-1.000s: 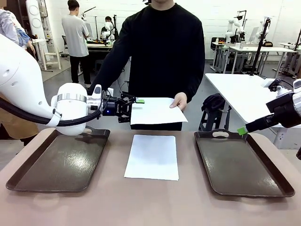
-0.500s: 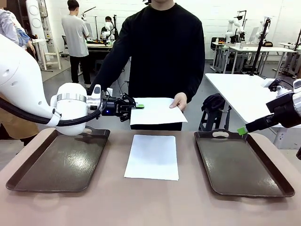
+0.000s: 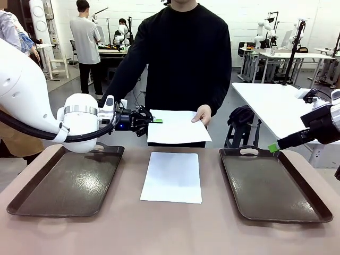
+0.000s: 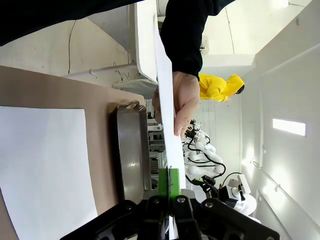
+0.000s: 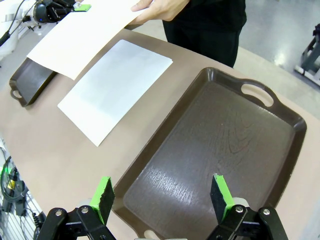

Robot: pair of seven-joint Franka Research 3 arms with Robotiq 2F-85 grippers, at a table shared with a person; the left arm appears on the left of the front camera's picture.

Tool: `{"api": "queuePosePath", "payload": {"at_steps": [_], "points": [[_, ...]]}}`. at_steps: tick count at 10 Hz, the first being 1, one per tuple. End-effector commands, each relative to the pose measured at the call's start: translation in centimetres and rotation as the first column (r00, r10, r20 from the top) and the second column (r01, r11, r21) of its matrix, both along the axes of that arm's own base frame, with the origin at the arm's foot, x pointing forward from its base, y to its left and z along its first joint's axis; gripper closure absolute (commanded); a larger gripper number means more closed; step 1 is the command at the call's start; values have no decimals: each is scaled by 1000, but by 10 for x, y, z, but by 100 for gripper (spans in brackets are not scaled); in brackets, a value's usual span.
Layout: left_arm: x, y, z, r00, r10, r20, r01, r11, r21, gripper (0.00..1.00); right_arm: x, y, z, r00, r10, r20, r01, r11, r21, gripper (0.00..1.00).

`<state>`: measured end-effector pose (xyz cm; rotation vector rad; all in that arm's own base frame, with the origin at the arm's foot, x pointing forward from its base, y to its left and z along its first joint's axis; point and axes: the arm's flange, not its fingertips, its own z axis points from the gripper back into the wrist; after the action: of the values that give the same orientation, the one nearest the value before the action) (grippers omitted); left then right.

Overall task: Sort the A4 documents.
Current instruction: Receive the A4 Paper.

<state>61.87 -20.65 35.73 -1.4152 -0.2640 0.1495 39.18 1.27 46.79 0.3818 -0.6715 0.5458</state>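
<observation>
Now, right pincer (image 5: 162, 192): spread wide above the right tray (image 5: 220, 150).
Surface (image 3: 170, 231): brown; I see the flat sheet (image 3: 171, 177) lying between the right tray and the left tray (image 3: 64, 183).
Left pincer (image 3: 156, 121): pinching the raised sheet (image 3: 178, 128) by its edge; the person's hand (image 3: 202, 113) holds the opposite edge.
Room: white table (image 3: 271, 106) behind, people farther off.

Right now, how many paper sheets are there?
2. One sheet lies on the table; the person's hand and the robot's left hand hold the other sheet aloft. More may hide beneath.
</observation>
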Motion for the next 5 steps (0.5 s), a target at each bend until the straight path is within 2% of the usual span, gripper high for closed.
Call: {"api": "queuePosePath", "payload": {"at_steps": [1,2,3,5], "points": [[4,1,5,1000,-15,-1,15,1000,-17,100,3,-1,-4,1000,7,0,-7,1000,17,0],[2,2,7,999,-40,-17,39,997,-72,100,3,-1,-4,1000,7,0,-7,1000,17,0],[0,0,1,1000,-2,1,2,1000,-2,100,3,-1,-4,1000,7,0,-7,1000,17,0],[0,0,1,1000,-2,1,2,1000,-2,100,3,-1,-4,1000,7,0,-7,1000,17,0]]}}
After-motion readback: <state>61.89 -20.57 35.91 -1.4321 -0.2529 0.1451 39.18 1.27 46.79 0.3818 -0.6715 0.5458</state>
